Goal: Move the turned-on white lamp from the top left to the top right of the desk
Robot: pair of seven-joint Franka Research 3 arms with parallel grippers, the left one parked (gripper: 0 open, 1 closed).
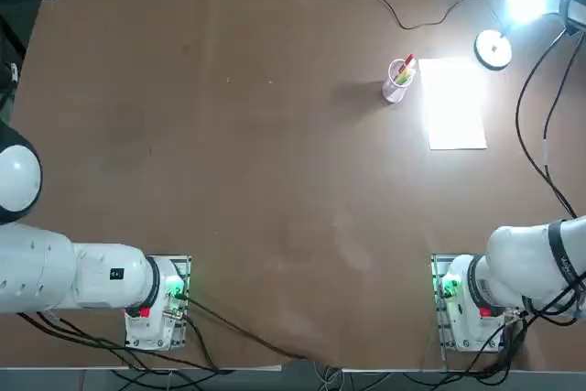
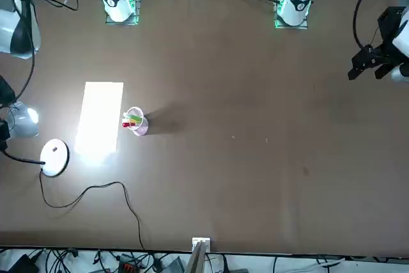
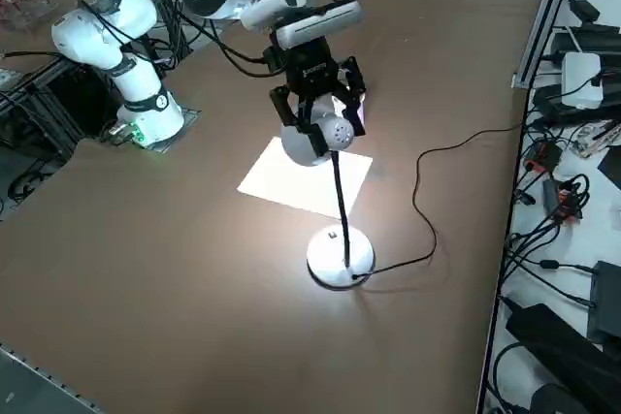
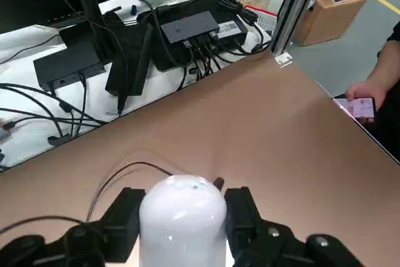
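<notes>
The right tool (image 4: 186, 203) is closed on the white lamp (image 4: 182, 232) by its rounded head, one finger at each side. The lamp is at the table's (image 1: 275, 180) top right, just beside the paper (image 1: 455, 107). Best to settle the round base (image 3: 325, 254) flat before easing the grip straight off; whether it bears fully, I cannot tell. The head glows brightly above a slim dark neck (image 3: 340, 201); a thin black cord (image 3: 433, 239) trails off.

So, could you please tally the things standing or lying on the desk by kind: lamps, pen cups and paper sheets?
Lamps: 1 (the lit white lamp, its head in the right gripper, over the far right of the desk)
Pen cups: 1 (pen cup)
Paper sheets: 1 (paper sheet)
Total: 3
</notes>
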